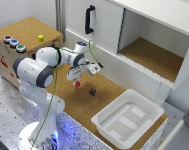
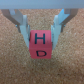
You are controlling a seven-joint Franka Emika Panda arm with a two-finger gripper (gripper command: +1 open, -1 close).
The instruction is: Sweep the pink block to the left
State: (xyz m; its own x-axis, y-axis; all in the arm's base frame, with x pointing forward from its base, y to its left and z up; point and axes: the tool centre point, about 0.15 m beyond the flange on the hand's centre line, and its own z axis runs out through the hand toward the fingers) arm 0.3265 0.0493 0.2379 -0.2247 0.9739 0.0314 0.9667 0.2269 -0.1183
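gripper over the cork, pink block between its fingers

the arm [image 1: 41, 70] reaches out over the cork tabletop [image 1: 114, 92] with the gripper [image 1: 78, 81] pointing down above the surface. in the exterior view the pink block [image 1: 78, 84] shows as a small reddish speck right at the fingertips, near the middle of the cork strip. the wrist view gives the close look: the pink block [image 2: 41, 45] is held up above the cork with black letters h and d on its faces, and the two fingers [image 2: 20, 22] stand spread apart, one on each side of it. a tiny dark block [image 1: 92, 91] lies just beside, toward the exterior view's right. farther that way sits a white bin [image 1: 128, 120] at the table's edge. behind, a white cabinet [image 1: 139, 30] with a black handle [image 1: 89, 20]. on the cork-topped box [image 1: 24, 37] at the exterior view's left: a yellow cube [image 1: 40, 38] and three coloured buttons [image 1: 14, 43].
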